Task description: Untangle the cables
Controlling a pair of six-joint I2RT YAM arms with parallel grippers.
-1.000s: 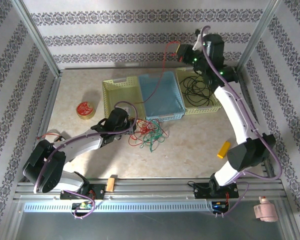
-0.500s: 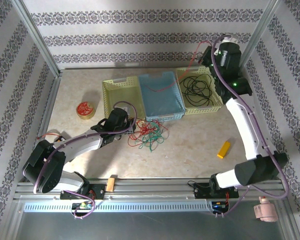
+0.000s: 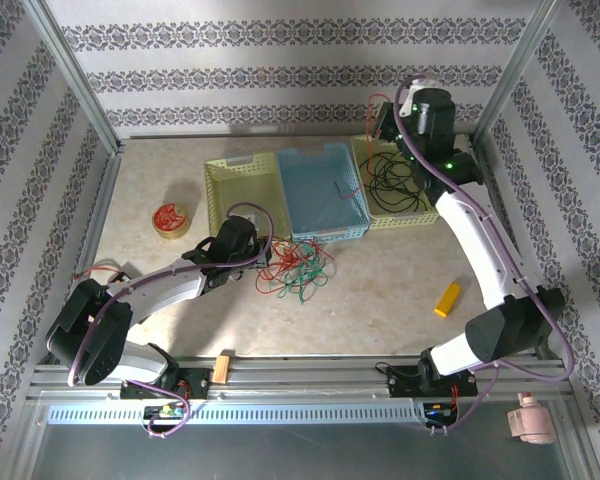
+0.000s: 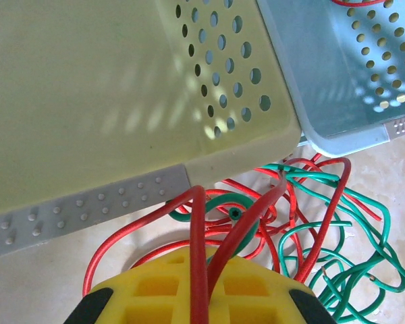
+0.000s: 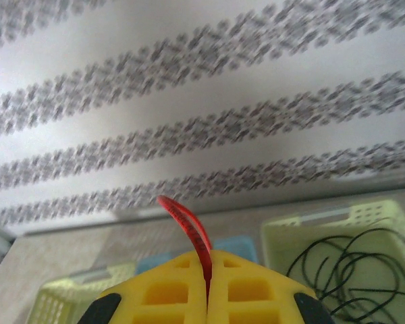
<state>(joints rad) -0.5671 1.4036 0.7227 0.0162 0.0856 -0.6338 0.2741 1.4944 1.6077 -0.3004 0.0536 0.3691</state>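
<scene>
Your left gripper (image 4: 199, 273) pinches red strands (image 4: 197, 233), the tangle (image 4: 304, 223) just ahead; your right gripper (image 5: 208, 287) clamps a red cable (image 5: 189, 223), black coils (image 5: 351, 260) below-right.

Glossy plastic-sheathed cables (image 4: 198, 229), smooth matt plastic yellow basket (image 4: 88, 88) (perforated wall), faintly shiny marbled table (image 3: 380, 290)

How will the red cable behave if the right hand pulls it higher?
Likely floppy yet springy: the red cable arcs out of the shut right hand. Probably light, being so thin. It should rise free of the tangle, where red and green loops interlace.
</scene>
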